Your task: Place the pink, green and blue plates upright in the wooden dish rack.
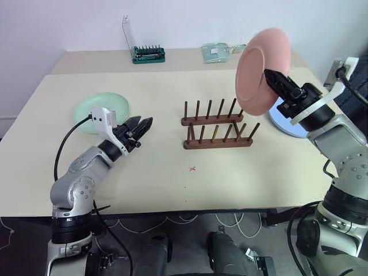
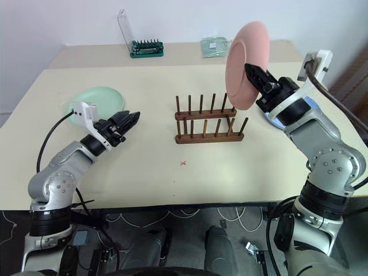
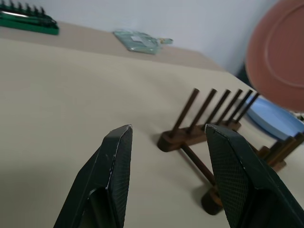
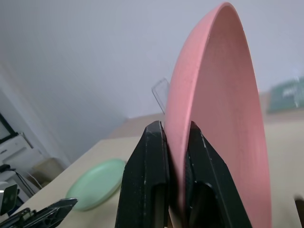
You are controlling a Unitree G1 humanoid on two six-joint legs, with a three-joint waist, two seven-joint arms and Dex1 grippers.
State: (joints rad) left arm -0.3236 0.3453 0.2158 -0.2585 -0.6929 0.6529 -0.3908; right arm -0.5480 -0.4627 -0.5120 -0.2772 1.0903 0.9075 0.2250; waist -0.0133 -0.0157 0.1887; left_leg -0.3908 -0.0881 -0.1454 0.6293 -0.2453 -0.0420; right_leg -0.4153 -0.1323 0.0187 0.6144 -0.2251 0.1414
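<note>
Up by the rack's far end, the right claw [image 1: 271, 75] pinches the pink plate [image 1: 259, 69] by its rim, upright above the wooden rack [image 1: 215, 133]. Stiff, light, probably slick, so the edge grip looks sensible. Left claw [image 1: 140, 127] hangs open, green plate [image 1: 98, 109] just behind it.

Bright, even light fills the scene, and the tabletop [image 1: 172, 190] shows no glare. Shadows are soft and short: a faint one lies under the wooden dish rack [image 1: 217, 133], beyond the left tool [image 1: 140, 127]. Head views are sharp across the frame. In the left wrist view the fingers [image 3: 109, 175] are fairly sharp but the pink plate [image 3: 280, 52] beyond them is blurred. In the right wrist view the green plate [image 4: 97, 183] behind the right tool [image 4: 176, 142] is out of focus.
</note>
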